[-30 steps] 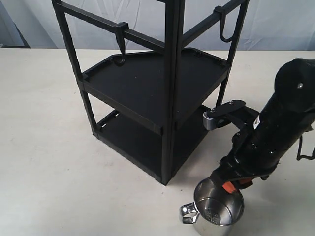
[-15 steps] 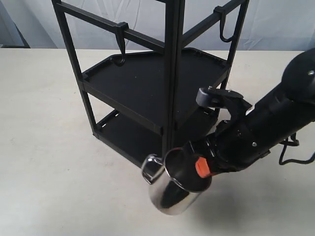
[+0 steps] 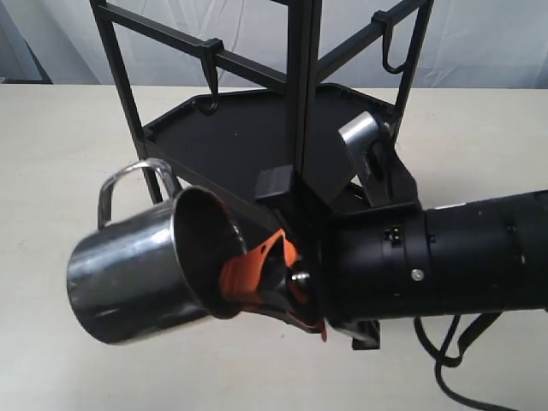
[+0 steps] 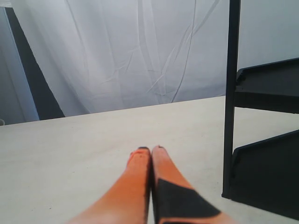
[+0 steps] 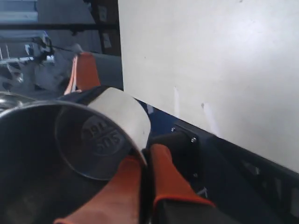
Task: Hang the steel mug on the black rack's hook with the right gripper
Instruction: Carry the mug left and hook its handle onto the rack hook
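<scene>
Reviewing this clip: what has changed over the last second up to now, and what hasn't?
The right gripper, shut on the rim of the steel mug, lifted it off the table and swung it leftward; the mug went from upright to tipped on its side, handle up. The black rack and the hook on its crossbar stayed put, the hook bare. The left gripper has its fingers together.

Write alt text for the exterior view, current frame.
The right gripper holds the steel mug by its rim, tipped on its side in the air with its loop handle up. Behind stands the black rack, its slim hook hanging bare from a crossbar.
</scene>
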### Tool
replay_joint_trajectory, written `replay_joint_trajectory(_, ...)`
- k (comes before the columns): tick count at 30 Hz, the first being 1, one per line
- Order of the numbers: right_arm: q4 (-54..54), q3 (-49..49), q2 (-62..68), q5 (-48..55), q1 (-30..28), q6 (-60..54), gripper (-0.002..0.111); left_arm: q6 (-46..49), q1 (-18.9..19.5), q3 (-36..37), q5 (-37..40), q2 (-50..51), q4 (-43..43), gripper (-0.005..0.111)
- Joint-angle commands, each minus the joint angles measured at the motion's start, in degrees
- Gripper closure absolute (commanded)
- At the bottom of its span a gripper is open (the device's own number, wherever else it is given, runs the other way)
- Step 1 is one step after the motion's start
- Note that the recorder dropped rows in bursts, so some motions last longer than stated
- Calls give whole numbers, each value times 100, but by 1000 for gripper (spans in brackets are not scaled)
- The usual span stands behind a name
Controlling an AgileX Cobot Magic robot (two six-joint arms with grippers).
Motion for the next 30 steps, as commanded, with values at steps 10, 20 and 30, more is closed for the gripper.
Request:
replay_joint_trajectory(10,600,-557,266,-2135,289,178,109,-14,-27,2,-30,-27,4,105)
replay_joint_trajectory(20,600,-647,578,-2361,289,229,109,-14,-27,2,-30,-27,4,105)
replay_joint_trajectory(30,600,-220,577,-2550,289,229,109,-14,-27,2,-30,-27,4,105)
